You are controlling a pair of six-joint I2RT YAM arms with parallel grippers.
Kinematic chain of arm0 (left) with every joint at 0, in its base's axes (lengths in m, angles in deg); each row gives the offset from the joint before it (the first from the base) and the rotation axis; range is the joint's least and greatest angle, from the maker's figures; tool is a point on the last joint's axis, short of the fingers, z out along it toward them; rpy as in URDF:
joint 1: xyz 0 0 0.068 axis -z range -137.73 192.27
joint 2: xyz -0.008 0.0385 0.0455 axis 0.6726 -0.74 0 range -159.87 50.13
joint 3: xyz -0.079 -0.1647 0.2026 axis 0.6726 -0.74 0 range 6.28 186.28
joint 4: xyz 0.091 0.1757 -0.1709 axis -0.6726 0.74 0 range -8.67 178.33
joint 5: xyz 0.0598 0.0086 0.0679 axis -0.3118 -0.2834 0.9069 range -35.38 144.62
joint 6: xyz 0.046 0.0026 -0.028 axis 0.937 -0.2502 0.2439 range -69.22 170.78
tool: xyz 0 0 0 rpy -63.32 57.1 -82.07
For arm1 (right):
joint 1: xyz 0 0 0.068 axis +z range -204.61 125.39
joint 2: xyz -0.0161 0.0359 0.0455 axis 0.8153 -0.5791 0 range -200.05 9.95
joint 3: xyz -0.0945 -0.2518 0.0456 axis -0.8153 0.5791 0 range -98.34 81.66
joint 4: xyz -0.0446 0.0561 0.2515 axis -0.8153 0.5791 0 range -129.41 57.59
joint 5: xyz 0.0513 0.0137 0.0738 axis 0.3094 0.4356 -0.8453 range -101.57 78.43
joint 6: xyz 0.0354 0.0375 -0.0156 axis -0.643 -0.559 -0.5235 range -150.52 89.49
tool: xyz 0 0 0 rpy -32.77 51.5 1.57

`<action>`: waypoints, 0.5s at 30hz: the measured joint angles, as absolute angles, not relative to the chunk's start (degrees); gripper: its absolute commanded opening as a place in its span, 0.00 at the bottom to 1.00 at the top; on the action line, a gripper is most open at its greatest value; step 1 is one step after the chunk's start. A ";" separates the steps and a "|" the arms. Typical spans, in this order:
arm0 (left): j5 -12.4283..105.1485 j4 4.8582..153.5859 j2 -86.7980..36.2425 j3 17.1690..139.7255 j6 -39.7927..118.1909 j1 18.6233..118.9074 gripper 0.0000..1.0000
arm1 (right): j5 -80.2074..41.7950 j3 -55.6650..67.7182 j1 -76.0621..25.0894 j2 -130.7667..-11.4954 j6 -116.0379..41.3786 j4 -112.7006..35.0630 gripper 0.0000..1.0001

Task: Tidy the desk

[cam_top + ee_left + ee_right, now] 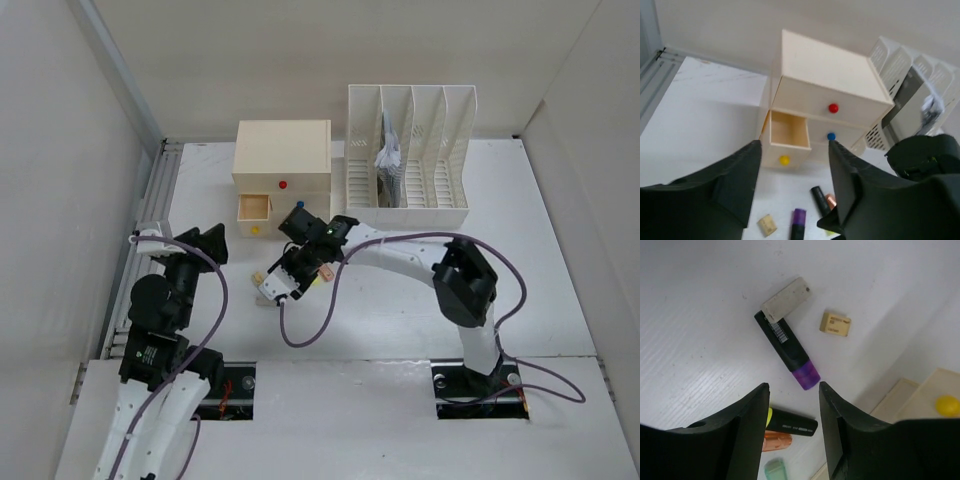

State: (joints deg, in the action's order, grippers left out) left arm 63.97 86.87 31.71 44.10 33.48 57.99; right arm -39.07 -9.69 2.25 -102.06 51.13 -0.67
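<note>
**Two open grippers over a messy desk**

We see the big white desk (400, 320) lying flat under both arms. It has pale walls around it and a metal rail (150, 230) along its left edge. At the back stands a white file rack (410, 150) with some dark papers in one slot. Just beside it, on the left, is a cream drawer box (282, 150). Its little drawer with the yellow knob (784, 160) is pulled out.

The left gripper (794, 150) points at that drawer. Its jaws are wide apart and hold nothing. The right gripper (792, 387) hangs above the small things in front of the box. Its jaws are spread too, and nothing is between them.

Under it lies a black highlighter with a purple cap (787, 351). A white eraser (785, 299) touches its far end. A black marker (792, 426) lies near. A small tan eraser (835, 324) sits apart from them.
</note>
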 measured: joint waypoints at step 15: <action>63.62 86.71 41.59 40.89 35.95 58.04 0.63 | -33.13 -23.15 4.80 -119.00 57.95 7.02 0.51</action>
